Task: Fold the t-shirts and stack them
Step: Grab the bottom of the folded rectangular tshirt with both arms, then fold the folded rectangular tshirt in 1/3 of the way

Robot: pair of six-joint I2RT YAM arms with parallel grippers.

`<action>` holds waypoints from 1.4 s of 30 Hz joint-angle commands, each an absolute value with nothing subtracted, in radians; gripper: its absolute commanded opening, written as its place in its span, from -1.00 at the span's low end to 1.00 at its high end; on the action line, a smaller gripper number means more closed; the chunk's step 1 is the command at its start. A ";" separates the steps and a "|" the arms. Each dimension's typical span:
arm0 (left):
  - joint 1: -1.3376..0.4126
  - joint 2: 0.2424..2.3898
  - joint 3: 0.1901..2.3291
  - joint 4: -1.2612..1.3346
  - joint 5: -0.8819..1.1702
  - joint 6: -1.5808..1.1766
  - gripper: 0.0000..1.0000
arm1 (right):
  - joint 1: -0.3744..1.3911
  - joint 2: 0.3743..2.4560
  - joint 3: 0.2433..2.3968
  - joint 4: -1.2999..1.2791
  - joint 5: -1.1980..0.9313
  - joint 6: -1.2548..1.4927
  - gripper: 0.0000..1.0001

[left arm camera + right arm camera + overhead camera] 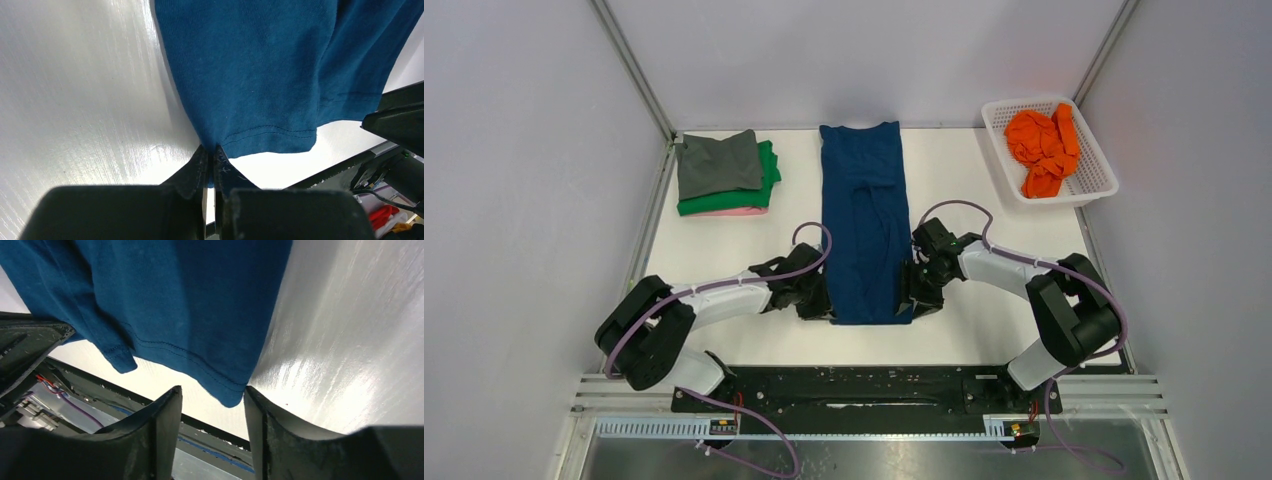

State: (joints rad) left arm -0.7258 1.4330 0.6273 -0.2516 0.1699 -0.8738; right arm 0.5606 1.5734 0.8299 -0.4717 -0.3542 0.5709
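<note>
A: What did the overhead view give that the wrist cameras did not?

B: It gave the whole dark blue t-shirt (862,215), folded to a long narrow strip in the middle of the surface (1004,320). Its near hem lay between the two arms. To the left of this shirt, near its far end, there was a stack: the grey t-shirt (717,163) on top, the green t-shirt (767,185) under it, the pink t-shirt (724,211) at the bottom. To the right of its far end stood the white basket (1096,188) with the orange t-shirt (1044,148) inside.

A: And the fingers?

B: From above I could not make them out. The left wrist view showed the left fingers (195,170) pressed together, pinching the near left corner of the dark blue t-shirt at the hem. The right wrist view showed the right fingers (167,415) spread, with the near right corner of the hem between them. Whether it touched one of them, I could not tell.

A: How were the arms posed?

B: The left arm (724,298) and the right arm (1014,270) both bent inward from their bases. The forearms were low over the surface, with one wrist just beside each near corner of the shirt.
</note>
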 commanded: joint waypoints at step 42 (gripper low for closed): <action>-0.470 1.627 1.173 -0.361 0.154 -0.753 -1.00 | 0.351 1.686 1.310 -0.536 -0.379 0.544 -1.00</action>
State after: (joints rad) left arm -0.5148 1.5543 1.0458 -0.3645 0.1646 -0.8173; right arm 0.3897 1.6180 1.1942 -0.5652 -0.4232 0.5396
